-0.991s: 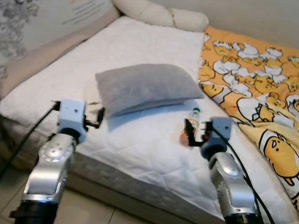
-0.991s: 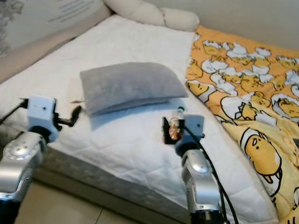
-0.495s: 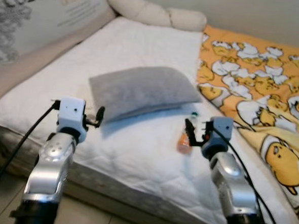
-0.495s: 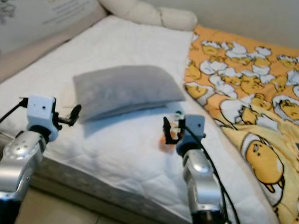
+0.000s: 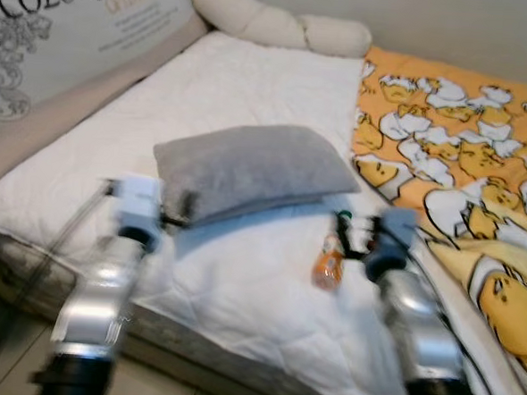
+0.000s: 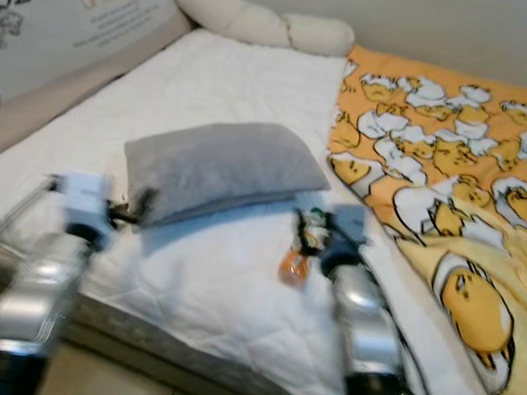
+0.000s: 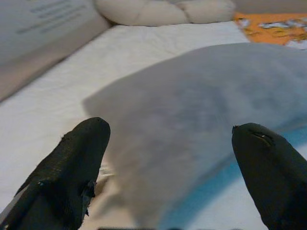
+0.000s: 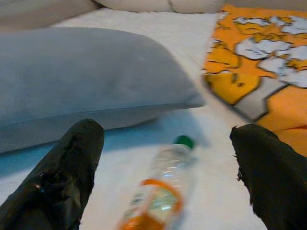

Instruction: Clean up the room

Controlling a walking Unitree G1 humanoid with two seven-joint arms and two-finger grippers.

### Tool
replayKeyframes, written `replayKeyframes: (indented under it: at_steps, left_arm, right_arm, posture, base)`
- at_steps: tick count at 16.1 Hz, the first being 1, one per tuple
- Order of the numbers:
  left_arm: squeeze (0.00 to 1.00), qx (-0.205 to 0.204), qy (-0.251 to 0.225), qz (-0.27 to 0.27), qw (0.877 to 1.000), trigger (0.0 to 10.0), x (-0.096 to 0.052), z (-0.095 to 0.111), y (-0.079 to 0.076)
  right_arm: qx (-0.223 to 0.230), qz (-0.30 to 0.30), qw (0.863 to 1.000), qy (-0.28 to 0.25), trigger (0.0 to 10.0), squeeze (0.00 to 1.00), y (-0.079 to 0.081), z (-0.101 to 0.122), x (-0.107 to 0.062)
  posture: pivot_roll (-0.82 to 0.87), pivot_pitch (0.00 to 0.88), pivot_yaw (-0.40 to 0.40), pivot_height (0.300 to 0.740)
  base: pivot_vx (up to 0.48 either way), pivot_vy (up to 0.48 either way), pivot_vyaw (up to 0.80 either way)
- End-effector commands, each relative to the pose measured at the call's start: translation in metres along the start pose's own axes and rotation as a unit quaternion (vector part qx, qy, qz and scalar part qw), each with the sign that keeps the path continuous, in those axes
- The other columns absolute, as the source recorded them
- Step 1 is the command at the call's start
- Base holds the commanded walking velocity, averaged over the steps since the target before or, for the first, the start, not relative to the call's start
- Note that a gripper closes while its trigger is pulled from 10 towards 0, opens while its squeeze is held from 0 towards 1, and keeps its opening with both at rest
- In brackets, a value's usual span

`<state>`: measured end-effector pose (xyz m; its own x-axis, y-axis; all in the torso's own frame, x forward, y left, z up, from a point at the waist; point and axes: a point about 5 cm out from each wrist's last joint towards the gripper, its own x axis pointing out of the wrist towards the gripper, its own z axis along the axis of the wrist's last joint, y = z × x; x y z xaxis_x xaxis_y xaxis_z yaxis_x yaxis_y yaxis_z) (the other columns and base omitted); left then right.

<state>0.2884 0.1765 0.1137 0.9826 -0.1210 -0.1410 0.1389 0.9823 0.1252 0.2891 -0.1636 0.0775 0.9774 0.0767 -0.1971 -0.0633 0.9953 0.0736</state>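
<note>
A small clear plastic bottle (image 5: 329,258) with a green cap and an orange label lies on its side on the white quilted mattress (image 5: 253,80), cap pointing toward the grey pillow (image 5: 252,167). The pillow lies flat near the middle of the bed, just beyond the bottle and apart from it. An orange blanket (image 5: 462,165) printed with egg characters covers the bed's right side.

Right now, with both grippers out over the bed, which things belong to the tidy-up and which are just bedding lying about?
Job in hand:
- clear plastic bottle with orange label and green cap, lying on the white mattress
- right gripper, open above it
- left gripper, open toward the grey pillow

Just there:
- orange egg-print blanket
- cream knotted cushion
</note>
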Motion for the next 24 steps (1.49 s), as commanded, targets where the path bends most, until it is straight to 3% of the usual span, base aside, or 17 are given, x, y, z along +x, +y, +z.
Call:
replayKeyframes:
  at_steps: [1,3,5,6,11,12,14,16,17,19,24]
  left_arm:
    - [0.00,0.013,0.003,0.011,1.000,10.0,-0.002,0.001,0.009]
    - [0.00,0.012,0.005,0.006,1.000,10.0,-0.003,0.000,0.008]
    - [0.00,0.026,0.012,-0.013,0.999,10.0,-0.003,-0.001,0.006]
    - [0.00,0.036,0.015,-0.031,0.999,10.0,-0.004,-0.001,0.003]
    - [0.00,0.079,0.035,-0.111,0.990,10.0,-0.010,0.002,0.003]
    - [0.00,0.094,0.045,-0.132,0.986,10.0,-0.010,0.001,0.004]
    - [0.00,0.129,0.067,-0.189,0.971,10.0,-0.014,0.003,0.007]
    - [0.00,0.139,0.078,-0.209,0.965,10.0,-0.016,0.002,0.009]
    - [0.00,0.155,0.094,-0.239,0.954,10.0,-0.022,0.002,0.010]
    - [0.00,0.162,0.104,-0.255,0.948,10.0,-0.030,0.002,0.011]
    - [0.00,0.170,0.128,-0.290,0.933,10.0,-0.051,0.003,0.010]
  right_arm:
    - [0.012,0.014,1.000,-0.009,10.0,0.00,0.009,0.006,0.003]
    - [0.014,0.010,1.000,-0.004,10.0,0.00,0.009,0.006,0.008]
    - [-0.011,-0.005,0.999,0.035,10.0,0.00,0.006,0.004,0.022]
    - [-0.038,-0.015,0.994,0.099,10.0,0.00,0.004,-0.004,0.038]
    - [-0.009,-0.033,0.989,0.142,10.0,0.00,0.002,0.007,0.067]
    - [-0.003,-0.041,0.987,0.153,10.0,1.00,0.001,0.008,0.069]
    - [-0.006,-0.028,0.983,0.181,10.0,1.00,0.005,0.008,0.074]
    - [-0.012,-0.030,0.981,0.192,10.0,1.00,0.005,0.006,0.074]
    - [0.003,-0.049,0.977,0.206,10.0,0.00,0.002,0.000,0.072]
    - [-0.007,-0.065,0.974,0.217,10.0,0.00,-0.002,-0.007,0.069]
    - [0.016,-0.087,0.962,0.258,10.0,0.00,-0.004,-0.035,0.055]
  posture:
    - [0.10,0.000,-0.027,0.740]
    - [0.09,0.000,-0.019,0.740]
    - [0.08,0.000,-0.012,0.740]
    - [0.09,0.000,-0.012,0.740]
    - [0.16,0.000,-0.055,0.740]
    - [0.18,0.000,-0.063,0.740]
    - [0.21,0.000,-0.063,0.740]
    - [0.21,0.000,-0.059,0.740]
    - [0.23,0.000,-0.054,0.740]
    - [0.25,0.000,-0.047,0.740]
    - [0.30,0.000,-0.022,0.740]
  base:
    - [0.000,0.000,0.00]
    - [0.000,0.000,0.00]
    - [0.000,0.000,0.00]
    - [0.000,0.000,0.00]
    - [0.000,0.000,0.00]
    - [0.000,0.000,0.00]
    - [0.000,0.000,0.00]
    - [0.000,0.000,0.00]
    - [0.000,0.000,0.00]
    - [0.000,0.000,0.00]
    - [0.000,0.000,0.00]
